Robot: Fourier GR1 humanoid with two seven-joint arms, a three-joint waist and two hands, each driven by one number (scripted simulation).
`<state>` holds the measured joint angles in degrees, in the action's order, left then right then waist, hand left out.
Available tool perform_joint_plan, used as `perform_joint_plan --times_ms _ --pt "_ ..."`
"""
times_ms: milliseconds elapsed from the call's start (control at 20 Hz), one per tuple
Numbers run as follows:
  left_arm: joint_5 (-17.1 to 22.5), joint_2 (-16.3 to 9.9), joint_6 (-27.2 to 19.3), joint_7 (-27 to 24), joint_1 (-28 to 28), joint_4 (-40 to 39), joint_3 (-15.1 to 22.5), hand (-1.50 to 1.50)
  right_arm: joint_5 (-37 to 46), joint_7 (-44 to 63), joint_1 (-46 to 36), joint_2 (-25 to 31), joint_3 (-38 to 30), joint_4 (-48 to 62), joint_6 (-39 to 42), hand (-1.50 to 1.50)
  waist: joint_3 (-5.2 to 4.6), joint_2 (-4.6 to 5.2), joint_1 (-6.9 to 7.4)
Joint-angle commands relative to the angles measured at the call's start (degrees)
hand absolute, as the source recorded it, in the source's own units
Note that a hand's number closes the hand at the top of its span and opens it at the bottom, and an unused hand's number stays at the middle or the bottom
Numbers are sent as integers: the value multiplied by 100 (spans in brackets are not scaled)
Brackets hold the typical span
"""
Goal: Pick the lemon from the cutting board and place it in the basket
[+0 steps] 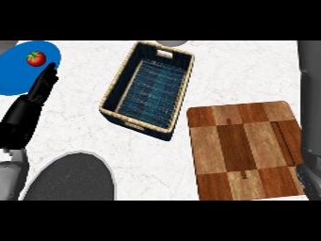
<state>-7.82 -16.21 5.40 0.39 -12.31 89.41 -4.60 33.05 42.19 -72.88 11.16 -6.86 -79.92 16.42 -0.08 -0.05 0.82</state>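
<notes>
The wooden cutting board [244, 150] lies at the lower right with nothing on it; no lemon shows anywhere. The dark blue woven basket [149, 92], light-rimmed, stands at the centre, tilted on the counter, and its inside looks empty. My left hand [39, 92] is at the left with straight fingers, their tips over the edge of a blue plate. Along the right edge only a grey forearm [319, 108] shows, rising beside the board; the right hand itself is out of view.
A blue plate [10, 75] at the upper left carries a red tomato [36, 58]. A dark grey oval plate [72, 181] sits at the lower left beside my left forearm. A small grey round object [167, 43] peeks in behind the basket.
</notes>
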Motion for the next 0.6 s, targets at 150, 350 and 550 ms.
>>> perform_joint_plan --times_ms 150,350,550 --pt "98 -134 187 -106 -289 -371 -178 0 83 595 -1296 -411 40 1334 -188 150 -1 22 1" --pt "41 -18 131 25 -233 -130 -59 0 52 117 -1435 -552 -64 2485 -412 150 0 54 89" --pt "-92 59 24 -70 -80 -92 -17 0 -50 443 -1576 -715 -10 2744 -100 150 3 21 14"
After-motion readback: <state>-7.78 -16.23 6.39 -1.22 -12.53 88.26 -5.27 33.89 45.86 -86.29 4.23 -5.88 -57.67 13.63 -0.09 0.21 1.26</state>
